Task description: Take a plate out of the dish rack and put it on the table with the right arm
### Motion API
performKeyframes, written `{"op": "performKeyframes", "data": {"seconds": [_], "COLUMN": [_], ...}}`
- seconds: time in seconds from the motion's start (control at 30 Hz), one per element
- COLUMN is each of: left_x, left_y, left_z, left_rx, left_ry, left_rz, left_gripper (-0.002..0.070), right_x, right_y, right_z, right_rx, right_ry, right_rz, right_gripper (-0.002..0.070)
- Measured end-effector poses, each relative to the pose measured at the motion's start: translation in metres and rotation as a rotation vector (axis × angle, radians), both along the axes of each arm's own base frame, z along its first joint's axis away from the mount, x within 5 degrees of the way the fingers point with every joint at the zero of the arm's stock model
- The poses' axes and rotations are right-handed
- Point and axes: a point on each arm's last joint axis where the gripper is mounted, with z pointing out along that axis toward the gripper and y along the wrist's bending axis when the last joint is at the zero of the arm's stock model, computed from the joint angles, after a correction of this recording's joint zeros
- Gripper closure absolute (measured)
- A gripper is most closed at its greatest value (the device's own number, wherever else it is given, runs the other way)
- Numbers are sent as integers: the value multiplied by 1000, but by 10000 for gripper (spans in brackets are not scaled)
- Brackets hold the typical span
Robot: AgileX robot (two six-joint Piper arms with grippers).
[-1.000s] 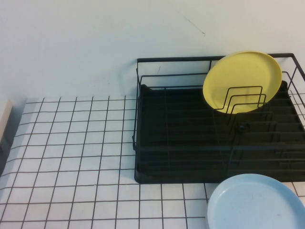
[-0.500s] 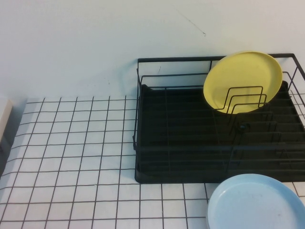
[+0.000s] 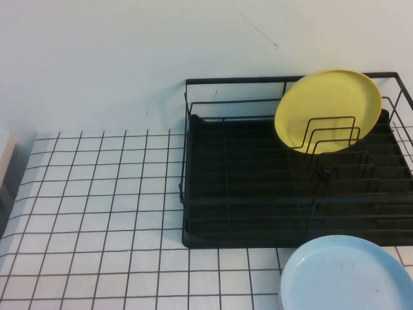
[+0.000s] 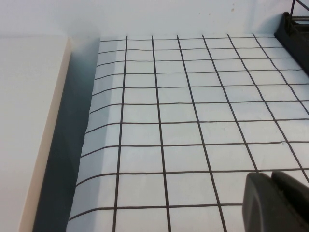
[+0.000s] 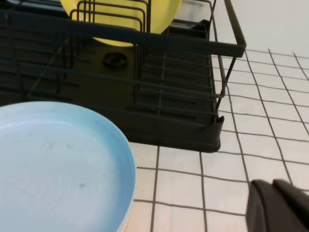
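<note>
The light blue plate [image 3: 345, 274] lies flat on the gridded table [image 3: 97, 213] just in front of the black dish rack [image 3: 258, 194]; it also shows in the right wrist view [image 5: 53, 164]. My right gripper [image 5: 273, 186] is shut and empty, low over the table beside the plate, near the rack's corner [image 5: 212, 135]. My left gripper [image 4: 271, 176] is shut and empty over bare table on the left side. Neither gripper shows in the high view.
A yellow plate [image 3: 329, 106] stands upright in the rack's wire dividers, also seen in the right wrist view [image 5: 120, 14]. A pale raised ledge [image 4: 29, 125] borders the table's left edge. A white wall [image 3: 129, 58] stands behind.
</note>
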Motion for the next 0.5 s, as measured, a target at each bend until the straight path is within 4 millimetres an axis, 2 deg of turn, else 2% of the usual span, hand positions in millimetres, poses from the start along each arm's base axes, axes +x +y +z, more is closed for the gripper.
{"op": "performKeyframes", "data": {"seconds": [0.5], "left_x": [0], "left_y": [0], "left_z": [0], "left_rx": [0], "left_ry": [0], "left_rz": [0], "left_gripper": [678], "right_x": [0], "right_y": [-1], "right_z": [0], "right_rx": [19], "right_ry": [2], "right_rz": [-14], "right_gripper": [677]}}
